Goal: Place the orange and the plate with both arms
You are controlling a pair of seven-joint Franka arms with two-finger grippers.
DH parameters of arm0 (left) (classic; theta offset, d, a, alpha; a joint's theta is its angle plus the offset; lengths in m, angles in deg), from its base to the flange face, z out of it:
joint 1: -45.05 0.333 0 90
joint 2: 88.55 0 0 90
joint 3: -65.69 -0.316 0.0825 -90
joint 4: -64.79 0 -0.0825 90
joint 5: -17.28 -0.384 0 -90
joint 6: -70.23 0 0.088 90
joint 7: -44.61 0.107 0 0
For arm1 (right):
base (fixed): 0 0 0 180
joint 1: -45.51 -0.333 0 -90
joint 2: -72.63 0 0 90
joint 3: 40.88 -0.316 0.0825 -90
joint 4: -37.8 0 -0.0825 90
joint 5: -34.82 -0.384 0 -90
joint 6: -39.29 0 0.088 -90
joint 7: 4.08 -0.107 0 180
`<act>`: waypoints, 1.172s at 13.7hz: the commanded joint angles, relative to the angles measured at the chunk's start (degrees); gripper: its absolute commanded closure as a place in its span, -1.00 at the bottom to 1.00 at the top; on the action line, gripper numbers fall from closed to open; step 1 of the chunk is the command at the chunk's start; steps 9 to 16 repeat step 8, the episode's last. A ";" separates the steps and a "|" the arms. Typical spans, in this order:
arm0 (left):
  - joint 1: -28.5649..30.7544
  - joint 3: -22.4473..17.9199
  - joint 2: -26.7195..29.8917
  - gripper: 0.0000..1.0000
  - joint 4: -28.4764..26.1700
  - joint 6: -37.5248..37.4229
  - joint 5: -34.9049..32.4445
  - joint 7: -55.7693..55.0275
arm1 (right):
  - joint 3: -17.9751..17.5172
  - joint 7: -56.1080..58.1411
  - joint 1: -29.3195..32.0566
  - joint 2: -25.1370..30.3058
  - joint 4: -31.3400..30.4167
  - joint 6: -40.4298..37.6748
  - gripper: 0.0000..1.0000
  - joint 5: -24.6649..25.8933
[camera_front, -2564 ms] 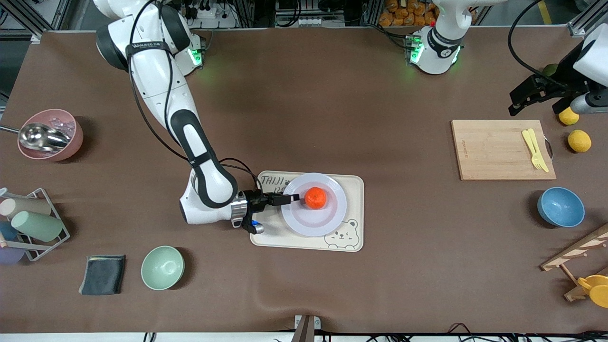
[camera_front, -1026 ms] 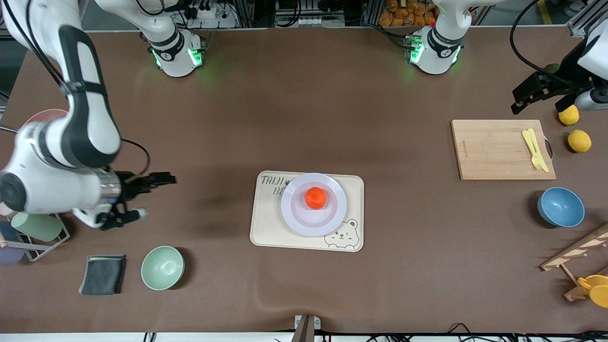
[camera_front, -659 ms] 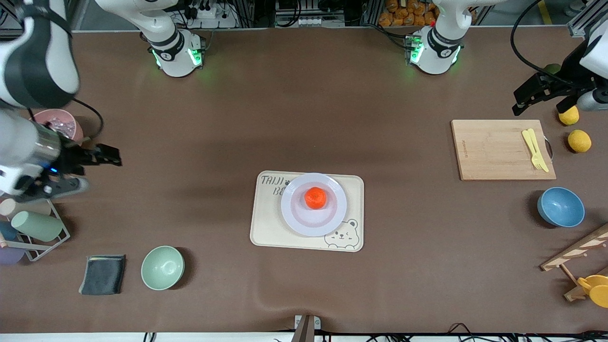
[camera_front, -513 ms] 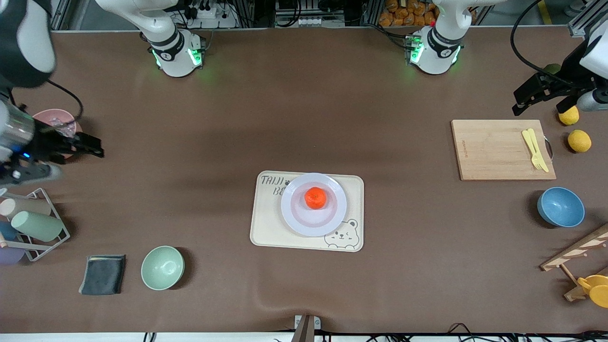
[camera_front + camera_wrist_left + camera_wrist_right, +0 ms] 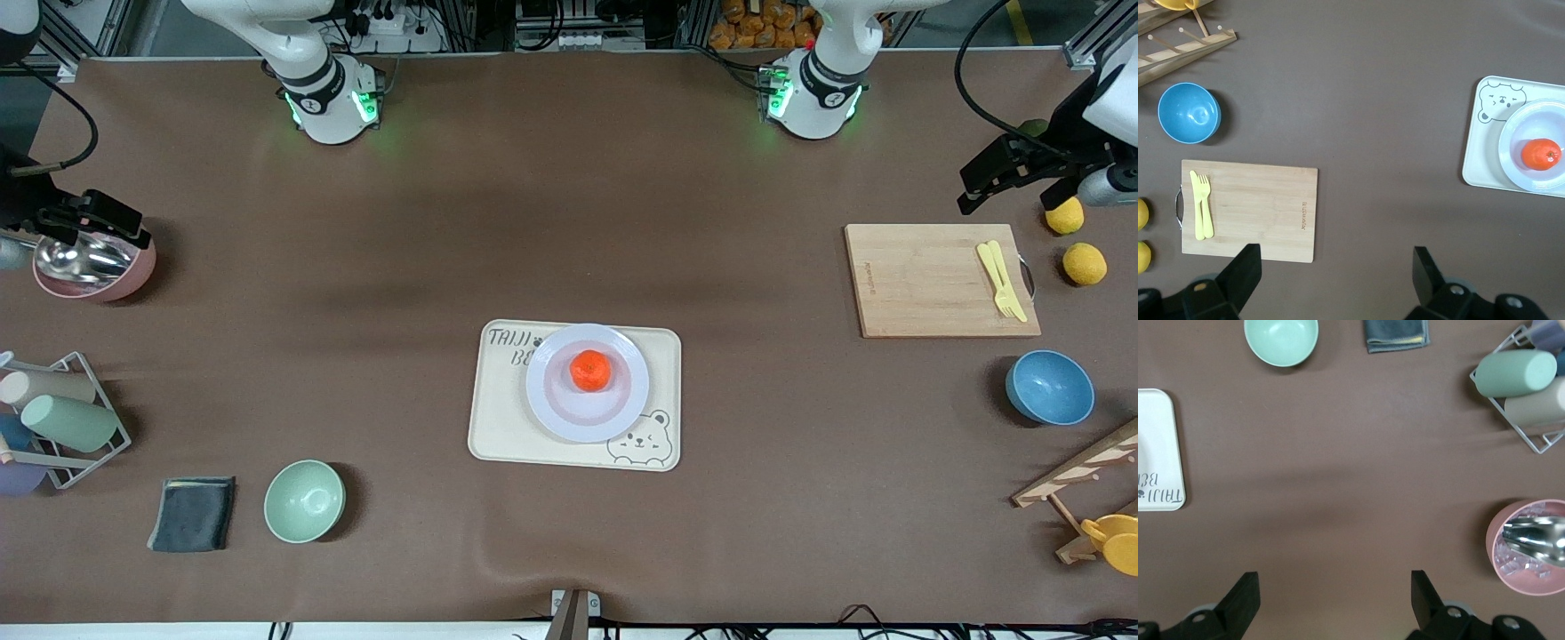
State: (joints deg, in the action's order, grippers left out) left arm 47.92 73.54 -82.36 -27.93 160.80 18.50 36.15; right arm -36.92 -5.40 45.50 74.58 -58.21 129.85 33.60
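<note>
The orange [image 5: 590, 370] sits on the plate [image 5: 622, 418] mid-table, well apart from both grippers. The right gripper [image 5: 89, 218] (high above bare table) and the left gripper [image 5: 991, 182] hang with fingers spread wide, holding nothing.

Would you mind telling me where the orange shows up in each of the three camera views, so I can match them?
Front view: the orange sits on the plate, mid-table.
Left wrist view: the orange lies on the plate at the picture's edge.
Right wrist view: not in it; only a corner of the bear tray shows.
Shared landmark: the bear tray under the plate.
</note>
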 commanded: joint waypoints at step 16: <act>-0.50 -0.12 -2.93 -1.00 4.47 -2.60 -3.94 0.81 | -1.77 -1.05 0.97 0.34 -0.76 0.40 -1.00 2.45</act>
